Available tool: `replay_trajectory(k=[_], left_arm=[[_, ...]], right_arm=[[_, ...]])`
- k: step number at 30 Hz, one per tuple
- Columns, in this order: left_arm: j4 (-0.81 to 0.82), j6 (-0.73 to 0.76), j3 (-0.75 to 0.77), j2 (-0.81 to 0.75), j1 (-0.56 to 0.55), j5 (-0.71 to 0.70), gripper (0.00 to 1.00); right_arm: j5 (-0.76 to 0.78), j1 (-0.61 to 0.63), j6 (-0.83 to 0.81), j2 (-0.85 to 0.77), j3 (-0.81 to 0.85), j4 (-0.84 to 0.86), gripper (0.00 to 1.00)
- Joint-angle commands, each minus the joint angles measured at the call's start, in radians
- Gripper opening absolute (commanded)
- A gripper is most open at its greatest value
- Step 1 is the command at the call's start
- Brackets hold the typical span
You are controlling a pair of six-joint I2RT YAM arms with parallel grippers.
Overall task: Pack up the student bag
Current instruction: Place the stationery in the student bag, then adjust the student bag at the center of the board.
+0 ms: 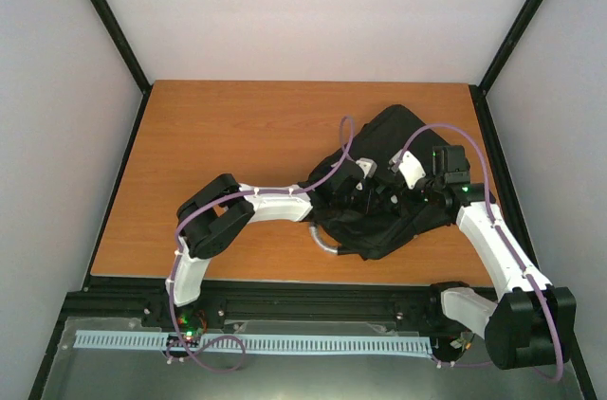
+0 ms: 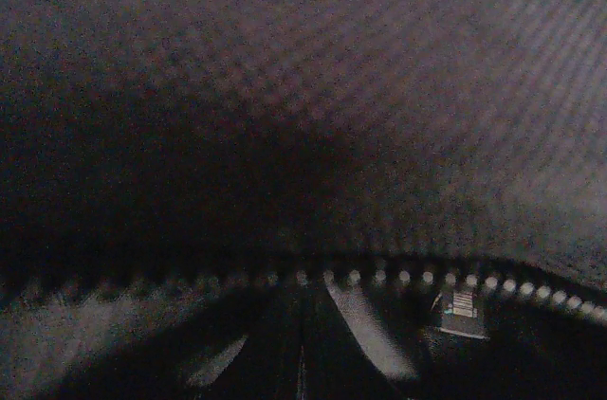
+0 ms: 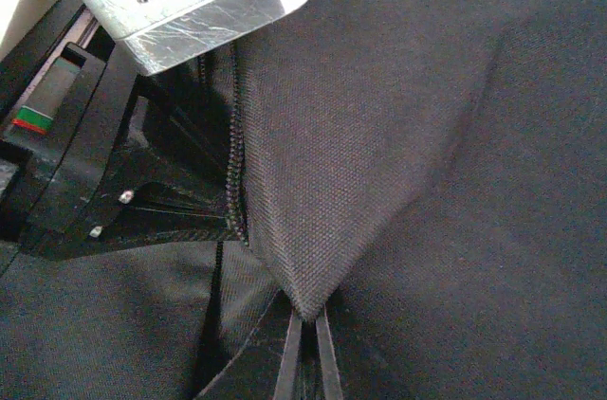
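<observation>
Student bag point(image 3: 427, 182) fabric was clamped between the closed jaws of the right gripper point(image 3: 303, 324), a fold peaking just above its tips. Left gripper point(image 2: 303, 334) was shut too, seemingly on the zipper edge point(image 2: 427, 278) ahead of it. Bag lay beneath both, on the table point(image 1: 237, 135). Advice: draw the edges apart evenly, pinches firm, so the mouth gapes.

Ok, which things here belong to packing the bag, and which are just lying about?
Job: student bag; left gripper, shut; right gripper, shut on a fold of its fabric.
Not the job: wooden table; white toothed strip by the arm bases.
</observation>
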Motion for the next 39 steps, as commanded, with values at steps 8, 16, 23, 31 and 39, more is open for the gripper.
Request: replay_trajectory(k=[8, 16, 23, 31, 39], left_arm=[[-0.081, 0.012, -0.057, -0.149, -0.004, 0.032, 0.09], [-0.209, 0.051, -0.230, -0.359, -0.004, 0.105, 0.35], [-0.378, 0.138, -0.298, -0.579, 0.035, -0.070, 0.62], [-0.374, 0.062, -0.310, -0.605, 0.296, 0.105, 0.80], [-0.284, -0.004, -0.253, -0.459, 0.340, 0.309, 0.81]], right_arm=[[-0.021, 0.005, -0.010, 0.001, 0.007, 0.004, 0.05], [-0.053, 0.004, -0.012, -0.005, 0.016, -0.010, 0.41], [-0.064, -0.032, 0.015, -0.040, 0.079, -0.059, 0.55], [-0.017, -0.193, -0.007, 0.019, 0.154, -0.165, 0.66], [0.035, -0.299, -0.102, 0.083, 0.089, -0.208, 0.74]])
